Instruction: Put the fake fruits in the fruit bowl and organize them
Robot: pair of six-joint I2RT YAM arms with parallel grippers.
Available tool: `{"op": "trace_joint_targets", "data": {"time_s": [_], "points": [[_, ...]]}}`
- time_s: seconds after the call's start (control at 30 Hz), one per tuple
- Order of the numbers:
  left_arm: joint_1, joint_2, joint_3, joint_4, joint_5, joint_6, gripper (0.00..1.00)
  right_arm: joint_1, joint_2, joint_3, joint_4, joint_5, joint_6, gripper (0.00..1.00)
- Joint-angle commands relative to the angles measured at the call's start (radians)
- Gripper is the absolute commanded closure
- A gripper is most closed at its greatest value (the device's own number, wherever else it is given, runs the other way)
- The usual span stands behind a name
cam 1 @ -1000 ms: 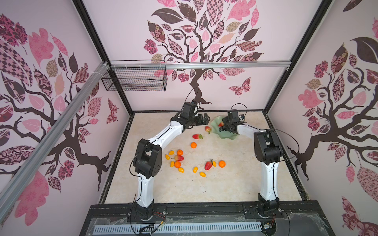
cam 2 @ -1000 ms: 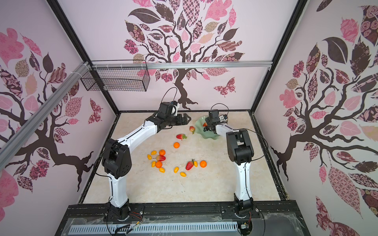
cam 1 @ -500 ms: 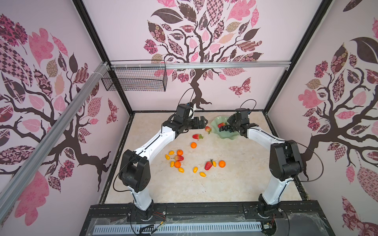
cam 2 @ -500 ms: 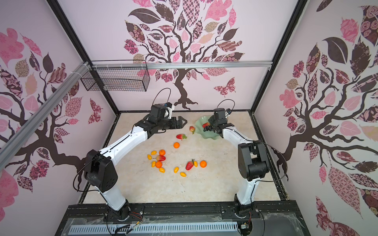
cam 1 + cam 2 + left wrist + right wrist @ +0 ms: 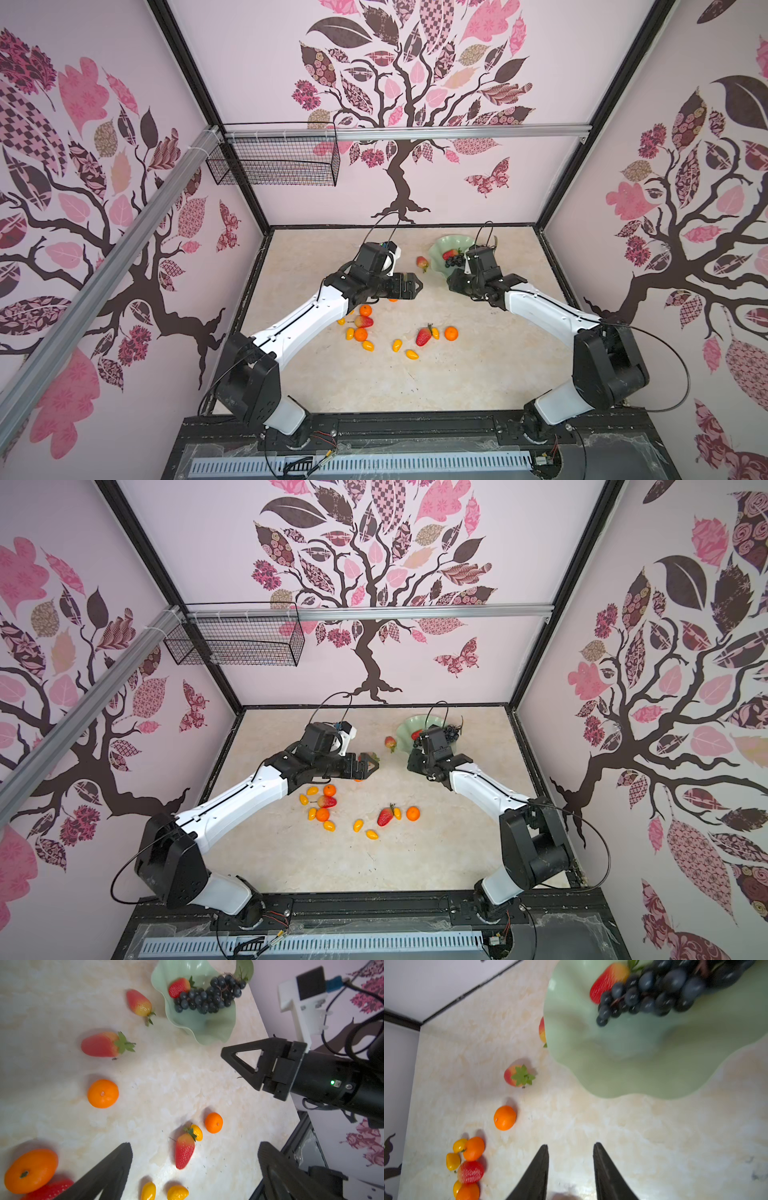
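Resting toward the far right of the worktop (image 5: 457, 382), the fruit bowl (image 5: 438, 249) is recorded upright with two fruits inside: the grape bunch (image 5: 207, 995) and, touching it, a red strawberry (image 5: 179, 987). A paler strawberry (image 5: 139, 1002) is noted on the worktop just beside the bowl's rim; contact cannot be told. In the left wrist view a third strawberry (image 5: 101, 1045) and a lone tangerine (image 5: 102, 1094) are seen near one another on the bare surface; in both top views these are largely covered by the left arm (image 5: 307, 316). Nearer the robot's base a small group is logged: a fourth strawberry (image 5: 423, 336) touching a kumquat (image 5: 435, 332), with a second tangerine (image 5: 451, 333) just beside. To its left a looser cluster (image 5: 363, 322) of two tangerines, a strawberry and several kumquats is observed. The left gripper (image 5: 413, 286) is held above the middle of the worktop, jaws spread wide, nothing between them. The right gripper (image 5: 571, 1148) is held by the bowl's near rim, fingers parted around an empty gap; no fruit is gripped. The two grippers are pointed toward each other, apart.
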Motion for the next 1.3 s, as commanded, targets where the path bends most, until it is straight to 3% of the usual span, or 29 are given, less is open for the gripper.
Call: {"op": "trace_joint_targets", "data": {"time_s": [0.0,0.2,0.33,0.5,1.27], "points": [[-0.055,-0.060,-0.114,-0.001,-0.056,-0.043,0.01,0.051,-0.034,-0.021,-0.125,-0.047,0.032,0.61],[-0.117,-0.167,-0.290,0.098,-0.086,-0.140,0.01,0.146,-0.012,-0.087,-0.111,-0.057,0.160,0.63],[-0.119,-0.208,-0.346,0.117,-0.088,-0.164,0.01,0.185,0.057,-0.074,-0.116,-0.060,0.175,0.51],[-0.119,-0.219,-0.348,0.092,-0.092,-0.148,0.01,0.191,0.114,-0.063,-0.103,-0.068,0.178,0.45],[-0.119,-0.199,-0.336,0.079,-0.087,-0.150,0.02,0.192,0.257,0.026,-0.125,-0.096,0.140,0.60]]}}
